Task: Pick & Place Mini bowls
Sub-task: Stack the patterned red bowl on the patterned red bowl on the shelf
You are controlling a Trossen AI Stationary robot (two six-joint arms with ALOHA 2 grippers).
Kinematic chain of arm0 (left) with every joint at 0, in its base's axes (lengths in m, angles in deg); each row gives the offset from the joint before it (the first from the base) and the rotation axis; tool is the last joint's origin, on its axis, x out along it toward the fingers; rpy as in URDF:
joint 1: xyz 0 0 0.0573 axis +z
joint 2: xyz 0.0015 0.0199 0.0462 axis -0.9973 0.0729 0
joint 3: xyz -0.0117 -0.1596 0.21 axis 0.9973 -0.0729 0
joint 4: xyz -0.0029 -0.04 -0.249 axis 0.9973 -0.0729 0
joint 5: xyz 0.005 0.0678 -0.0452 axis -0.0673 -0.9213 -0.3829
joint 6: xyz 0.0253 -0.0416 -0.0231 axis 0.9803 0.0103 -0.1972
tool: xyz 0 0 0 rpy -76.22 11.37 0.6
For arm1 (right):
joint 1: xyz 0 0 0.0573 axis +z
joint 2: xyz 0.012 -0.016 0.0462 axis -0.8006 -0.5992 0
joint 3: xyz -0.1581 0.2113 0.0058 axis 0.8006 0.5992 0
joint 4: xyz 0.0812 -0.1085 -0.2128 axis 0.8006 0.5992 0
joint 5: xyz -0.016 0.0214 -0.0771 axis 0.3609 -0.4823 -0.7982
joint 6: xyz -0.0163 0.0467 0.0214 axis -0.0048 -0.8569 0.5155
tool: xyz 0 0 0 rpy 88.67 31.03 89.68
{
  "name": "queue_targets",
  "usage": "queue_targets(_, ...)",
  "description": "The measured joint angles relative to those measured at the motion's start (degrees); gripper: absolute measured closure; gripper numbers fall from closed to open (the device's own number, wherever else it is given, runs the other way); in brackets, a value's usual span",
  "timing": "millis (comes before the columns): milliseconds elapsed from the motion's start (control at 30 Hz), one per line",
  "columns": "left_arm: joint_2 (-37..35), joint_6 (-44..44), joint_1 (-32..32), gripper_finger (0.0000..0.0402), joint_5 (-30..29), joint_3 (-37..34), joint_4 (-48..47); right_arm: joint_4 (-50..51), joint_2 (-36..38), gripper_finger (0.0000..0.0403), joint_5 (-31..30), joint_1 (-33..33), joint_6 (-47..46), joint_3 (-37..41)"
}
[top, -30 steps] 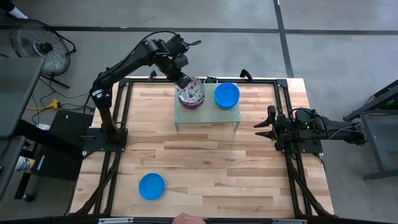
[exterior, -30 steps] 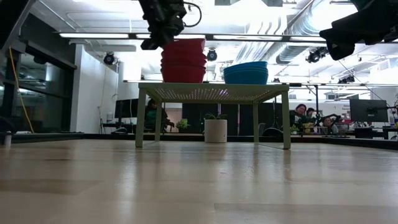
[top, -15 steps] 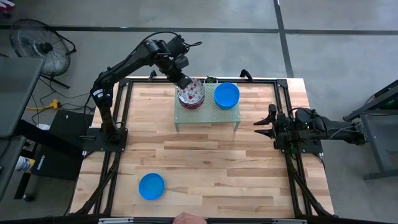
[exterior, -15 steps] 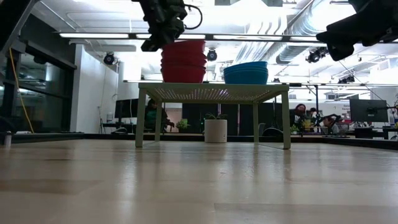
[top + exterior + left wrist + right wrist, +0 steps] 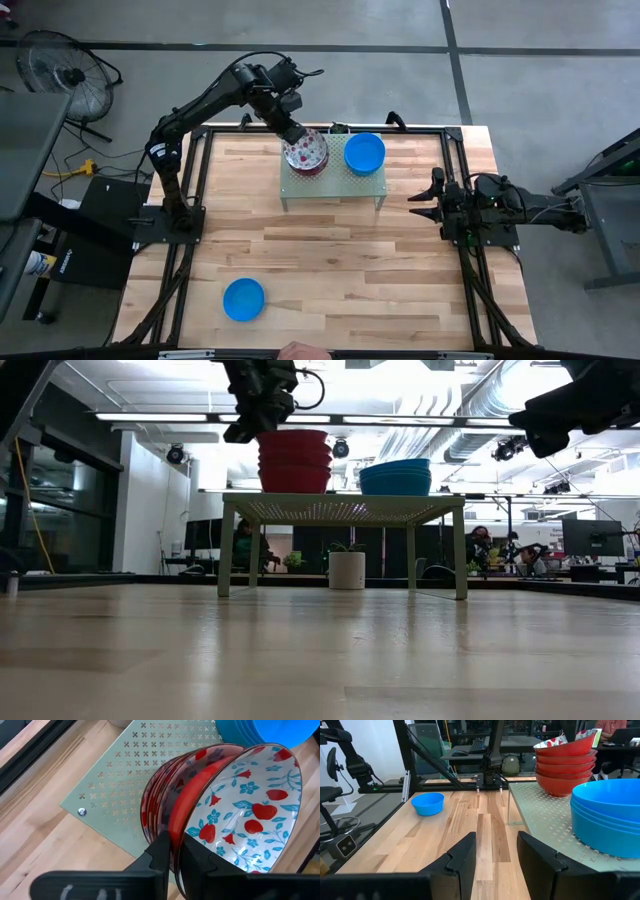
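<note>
Here the left end effector [image 5: 172, 857] pinches the rim of the top floral bowl [image 5: 240, 810], tilting it off the red stack [image 5: 306, 155] on the green stand [image 5: 335, 185] at twelve o'clock, presumably to separate it. The right end effector [image 5: 425, 205] waits spread at three o'clock.

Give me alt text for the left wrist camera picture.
The left gripper grips the rim of the top floral bowl, tilting it off the stack of red bowls on the green perforated stand. Blue bowls sit just beyond.
</note>
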Motion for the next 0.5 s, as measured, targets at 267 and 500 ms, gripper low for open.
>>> queue_targets(267, 0.00, 2.52, 0.00, 0.0373, -0.14, -0.02, 1.05, 0.00, 0.00, 0.0272, 0.00, -0.02, 0.00, 0.00)
queue_targets(500, 0.00, 4.26, 0.00, 0.0373, -0.20, -0.02, 3.25, 0.00, 0.00, 0.0272, 0.00, -0.02, 0.00, 0.00)
